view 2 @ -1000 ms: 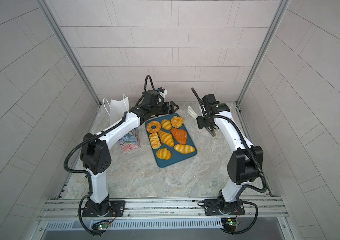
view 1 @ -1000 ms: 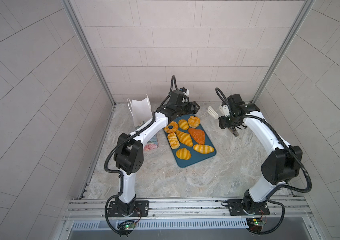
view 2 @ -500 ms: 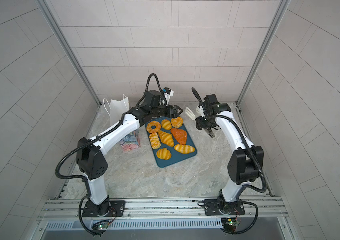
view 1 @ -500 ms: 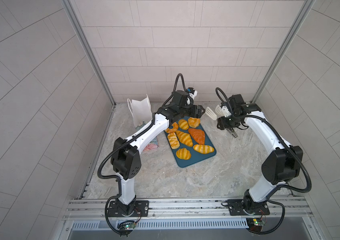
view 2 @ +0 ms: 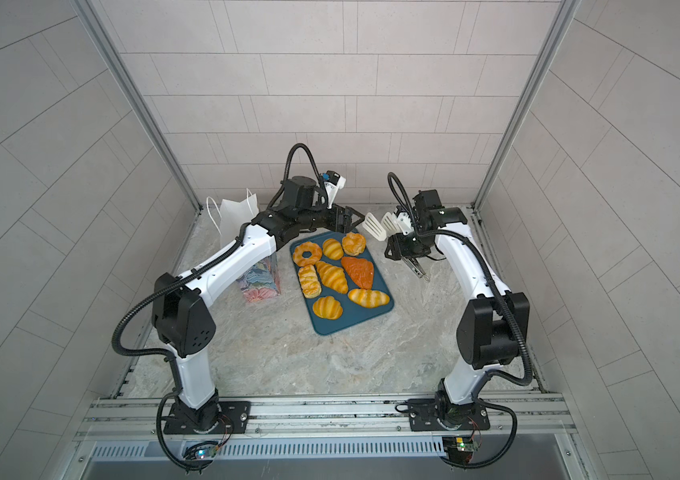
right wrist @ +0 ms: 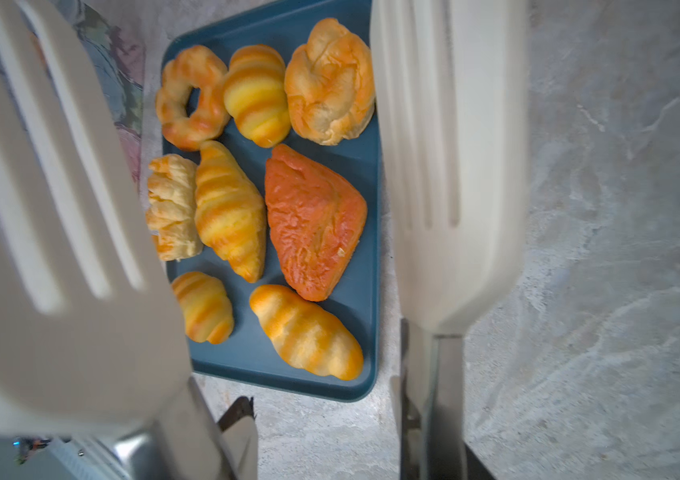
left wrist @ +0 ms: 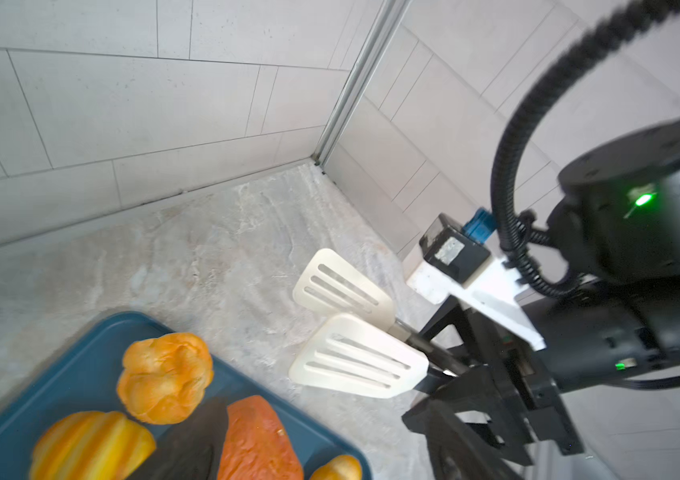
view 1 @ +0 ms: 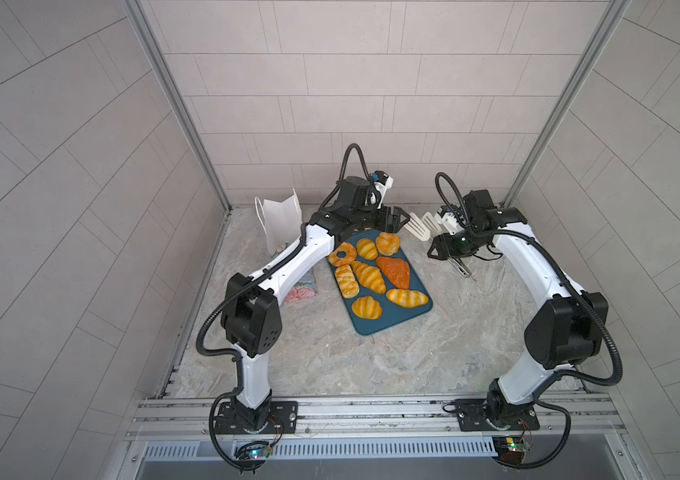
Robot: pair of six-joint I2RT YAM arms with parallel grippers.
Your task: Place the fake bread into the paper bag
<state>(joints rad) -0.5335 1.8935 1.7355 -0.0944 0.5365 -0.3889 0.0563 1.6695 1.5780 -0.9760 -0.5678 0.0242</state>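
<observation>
The white tongs [view 1: 418, 226] are being grasped at their metal arms by the right pincer [left wrist: 454, 361], with the two slotted paddles being held spread apart above the surface [view 1: 371, 365], just beyond the teal tray [view 1: 388, 324]. The left pincer [view 1: 399, 219] is being carried with jaws wide apart and nothing between them, over the tray's far end and just beside the paddles. The fake bread [view 1: 367, 276], eight pieces, is being borne by the tray. The paper bag [view 1: 282, 220] is being shown upright at the far left, near the tray.
</observation>
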